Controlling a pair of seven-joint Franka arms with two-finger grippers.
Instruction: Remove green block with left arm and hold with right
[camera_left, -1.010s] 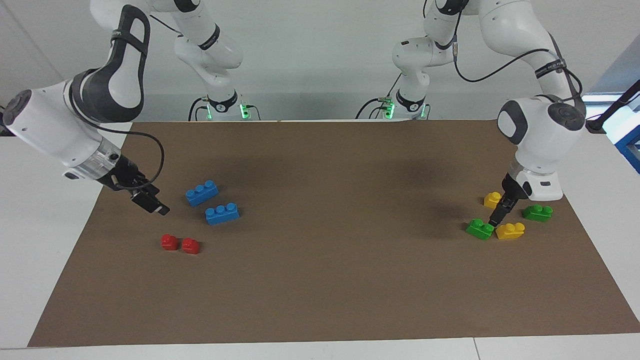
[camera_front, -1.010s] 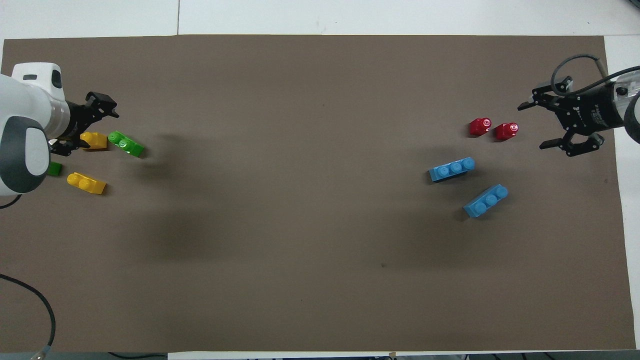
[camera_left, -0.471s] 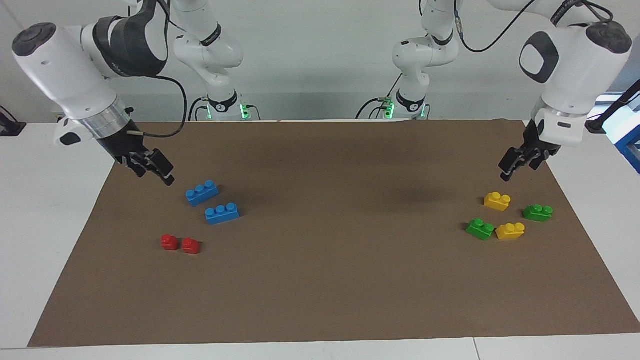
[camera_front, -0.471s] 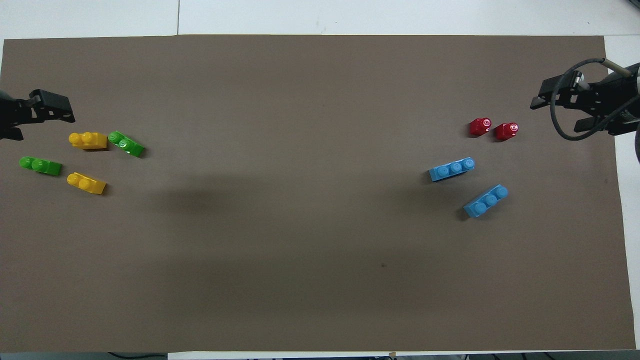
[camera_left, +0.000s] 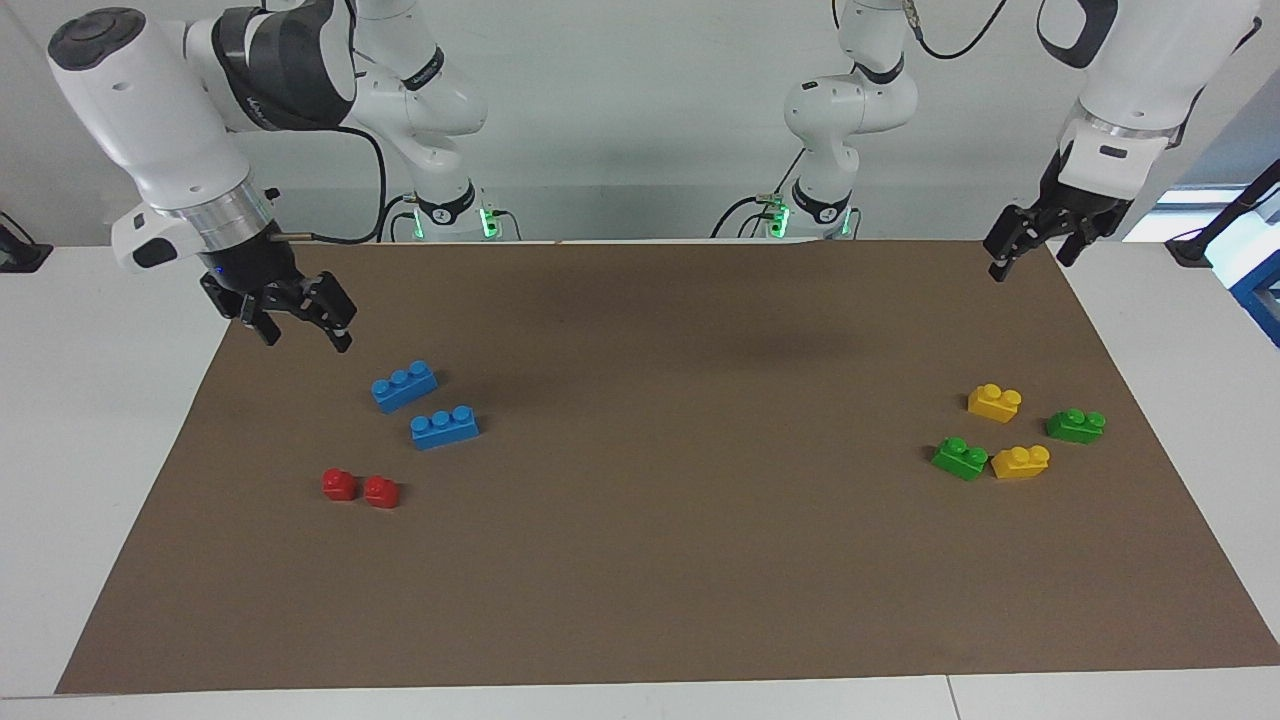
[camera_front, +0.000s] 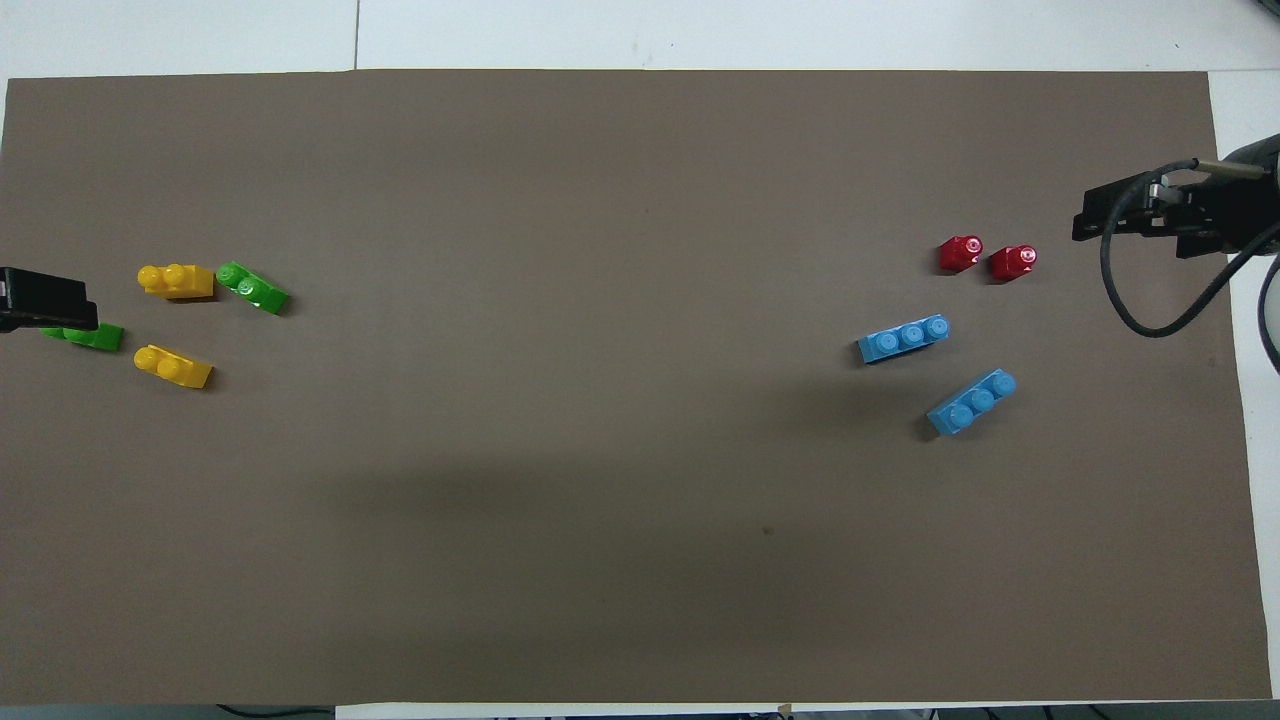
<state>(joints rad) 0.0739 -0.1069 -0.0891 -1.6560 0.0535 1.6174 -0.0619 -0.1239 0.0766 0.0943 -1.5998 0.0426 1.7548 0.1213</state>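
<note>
Two green blocks lie on the brown mat (camera_left: 700, 560) at the left arm's end. One green block (camera_left: 960, 458) (camera_front: 252, 288) touches a yellow brick (camera_left: 1020, 461). The other green block (camera_left: 1076, 425) (camera_front: 95, 336) lies alone, and in the overhead view a finger (camera_front: 45, 300) of the left gripper partly covers it. My left gripper (camera_left: 1030, 252) is open and empty, raised high above these blocks and touching none. My right gripper (camera_left: 303, 335) (camera_front: 1140, 225) is open and empty, in the air over the mat's edge at the right arm's end.
A second yellow brick (camera_left: 994, 402) (camera_front: 177, 281) lies nearer to the robots than the green-yellow pair. Two blue three-stud bricks (camera_left: 404, 386) (camera_left: 445, 427) and two small red bricks (camera_left: 339, 485) (camera_left: 381, 491) lie at the right arm's end.
The left gripper has risen from between the green and yellow blocks, empty, and drawn back toward the robots. The right gripper has also risen and turned. No block has moved.
</note>
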